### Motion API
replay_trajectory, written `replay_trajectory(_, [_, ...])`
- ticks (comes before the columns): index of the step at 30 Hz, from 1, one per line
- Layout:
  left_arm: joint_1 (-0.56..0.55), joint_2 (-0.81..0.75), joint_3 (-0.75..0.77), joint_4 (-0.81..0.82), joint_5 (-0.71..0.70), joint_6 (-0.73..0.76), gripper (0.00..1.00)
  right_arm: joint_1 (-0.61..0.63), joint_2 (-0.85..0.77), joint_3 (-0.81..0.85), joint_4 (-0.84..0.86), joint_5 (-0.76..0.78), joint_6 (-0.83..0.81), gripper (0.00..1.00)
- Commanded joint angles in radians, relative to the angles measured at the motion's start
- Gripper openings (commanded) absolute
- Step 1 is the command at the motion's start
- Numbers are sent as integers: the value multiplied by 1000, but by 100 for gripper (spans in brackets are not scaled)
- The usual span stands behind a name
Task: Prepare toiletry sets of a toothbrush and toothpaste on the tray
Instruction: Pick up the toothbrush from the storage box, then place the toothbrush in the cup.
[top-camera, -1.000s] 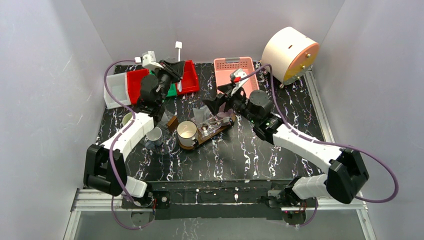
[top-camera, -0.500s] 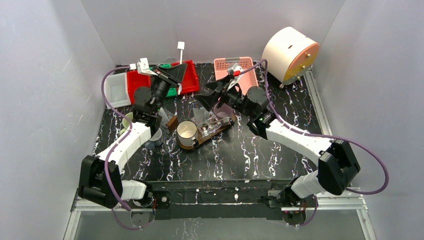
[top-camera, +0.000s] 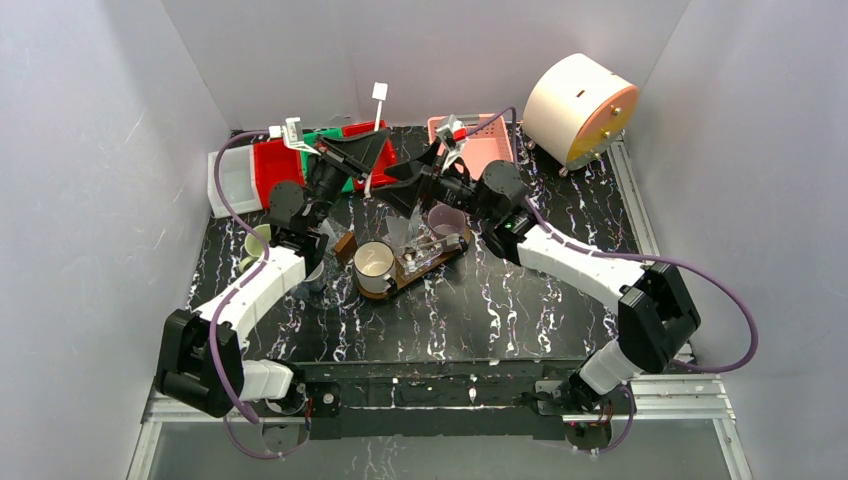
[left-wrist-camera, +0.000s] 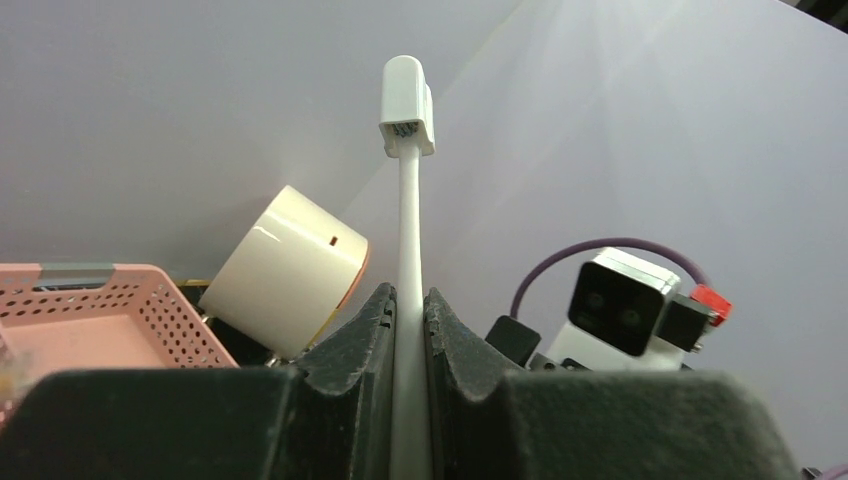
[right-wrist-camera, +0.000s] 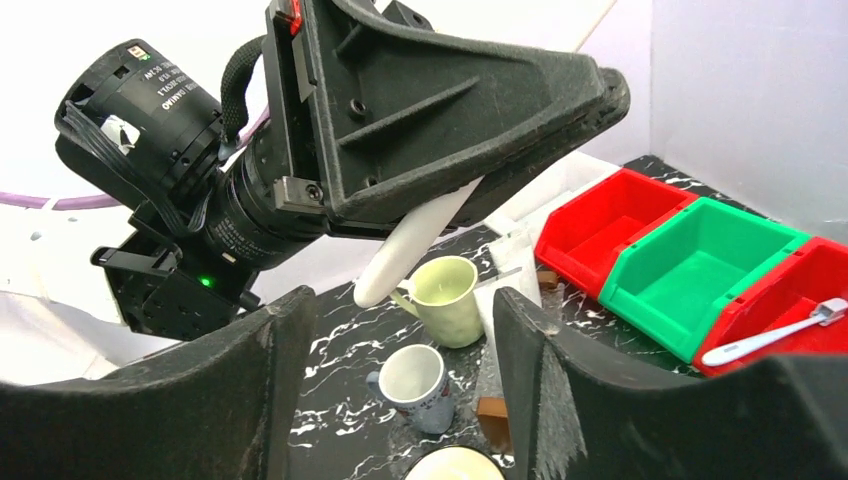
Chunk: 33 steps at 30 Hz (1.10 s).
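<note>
My left gripper (top-camera: 366, 152) (left-wrist-camera: 410, 302) is shut on a slender white toothbrush (top-camera: 377, 110) (left-wrist-camera: 408, 190), held upright with its head at the top. The handle's lower end (right-wrist-camera: 400, 258) pokes out under the left gripper (right-wrist-camera: 450, 110), in the gap in front of my right gripper (top-camera: 400, 185) (right-wrist-camera: 402, 312). That gripper is open and touches nothing. The dark-brown tray (top-camera: 412, 277) lies below them with a cream mug (top-camera: 373, 262) and a clear bag (top-camera: 428, 248) on it. I cannot make out any toothpaste.
A green mug (top-camera: 257, 240) (right-wrist-camera: 445, 295) and a blue-grey mug (top-camera: 308, 272) (right-wrist-camera: 415, 385) stand left of the tray, a mauve mug (top-camera: 447, 220) behind it. Red and green bins (top-camera: 275, 165) (right-wrist-camera: 700, 265), a pink basket (top-camera: 485, 140) and a white cylinder (top-camera: 580, 105) line the back.
The left arm has carried the toothbrush right, towards the middle. The right gripper has swung left and up to meet it, and its jaws have narrowed a little.
</note>
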<state>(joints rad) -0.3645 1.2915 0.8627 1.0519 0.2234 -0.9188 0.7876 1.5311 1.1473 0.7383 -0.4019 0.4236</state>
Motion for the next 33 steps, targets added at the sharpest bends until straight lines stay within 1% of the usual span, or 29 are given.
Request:
replay_trajectory(1, [-17,-37,2,85,35,-17,0,3,14,62,66,-55,38,71])
replay_trajectory(7, [-33,-23,2,139,51,-45,0,1,37,92,69,-103,49,65])
replay_trajectory(13, [-43,-11,-16,198,60,-65,0,1,49,119,62,-135,50,62])
replay_trajectory(23, [-50,2,-13,231,96,-71,0,2,92,178,16,-175,18,44])
replay_trajectory(27, [-51,1,-21,238,96,-75,0,1,90,171,16,-177,4,29])
replay_trajectory(30, [-51,-8,-29,240,91,-66,0,-1,81,160,7,-172,-14,14])
replay_trajectory(33, [-51,-24,-44,238,91,-56,0,-2,65,150,-28,-161,-47,1])
